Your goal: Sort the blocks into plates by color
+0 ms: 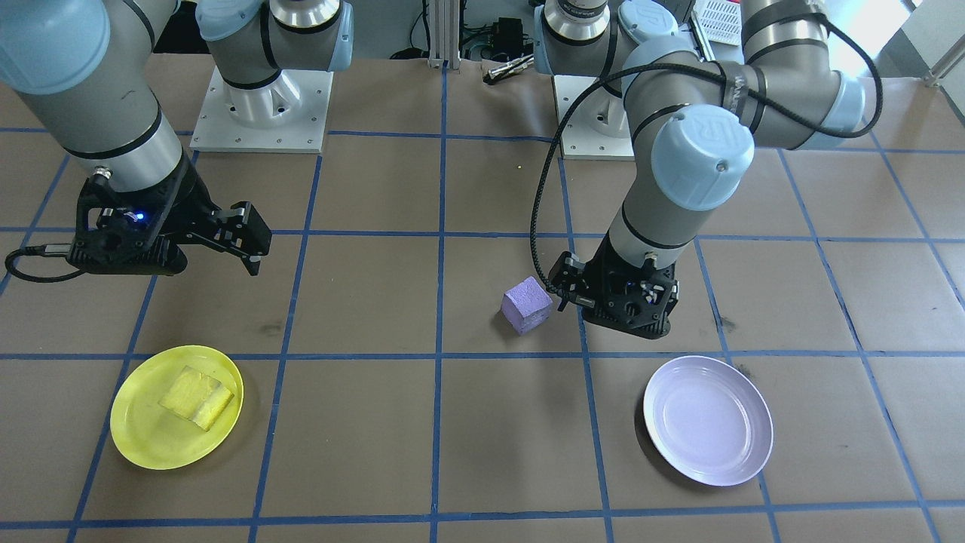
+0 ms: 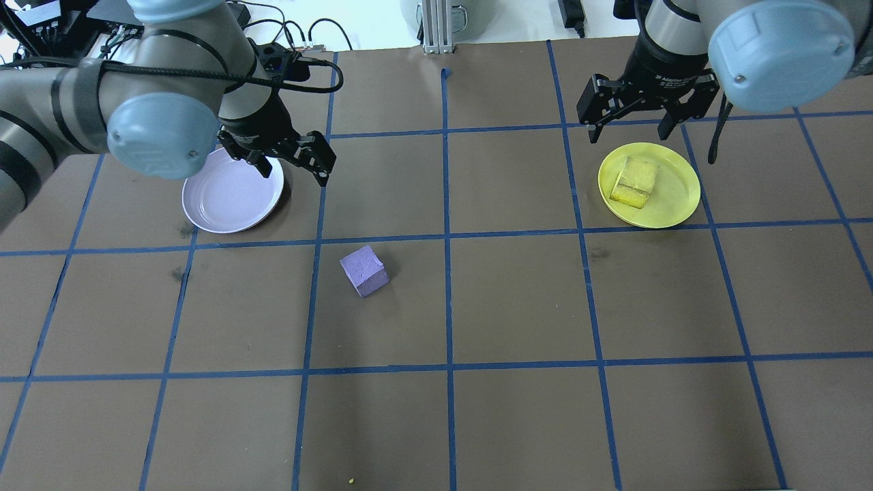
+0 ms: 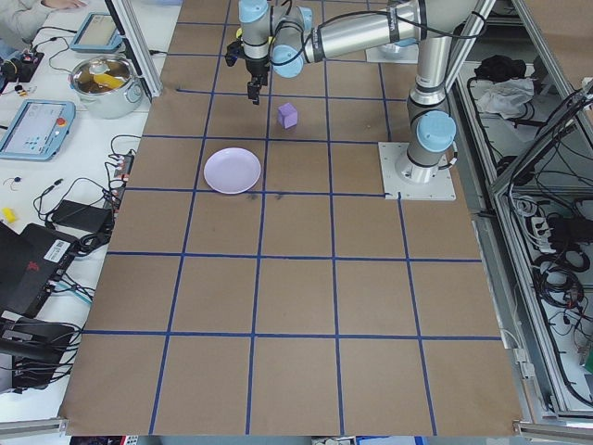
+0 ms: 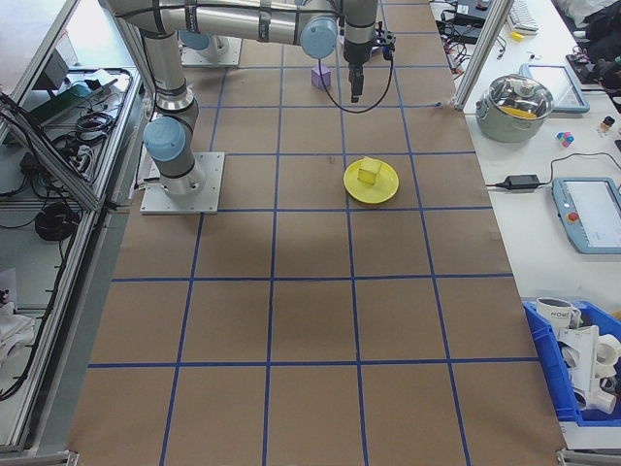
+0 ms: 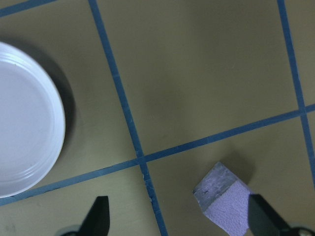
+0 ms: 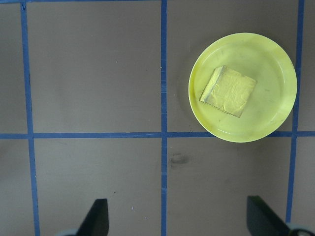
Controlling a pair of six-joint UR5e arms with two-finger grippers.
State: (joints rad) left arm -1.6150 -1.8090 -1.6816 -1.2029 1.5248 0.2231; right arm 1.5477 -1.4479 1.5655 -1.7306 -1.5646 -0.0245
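Brown table [image 2: 518, 423], blue tape grid [image 2: 447, 307]; cluttered benches [image 3: 56, 139] alongside

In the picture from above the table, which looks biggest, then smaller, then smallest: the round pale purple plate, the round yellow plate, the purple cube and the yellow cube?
1. Round yellow plate and round pale purple plate: about alike, though an arm hides part of the purple one.
2. Purple cube and yellow cube: about alike, far smaller than either plate.

Down at the bottom edge, two dark fingertips [image 5: 98, 216] stand wide apart over brown table paper [image 5: 206, 73] crossed by blue tape lines [image 5: 129, 129]. The lavender plate [image 5: 24, 137] sits cut off at left; the lavender-purple block [image 5: 224, 204] lies low right, beside the right fingertip.
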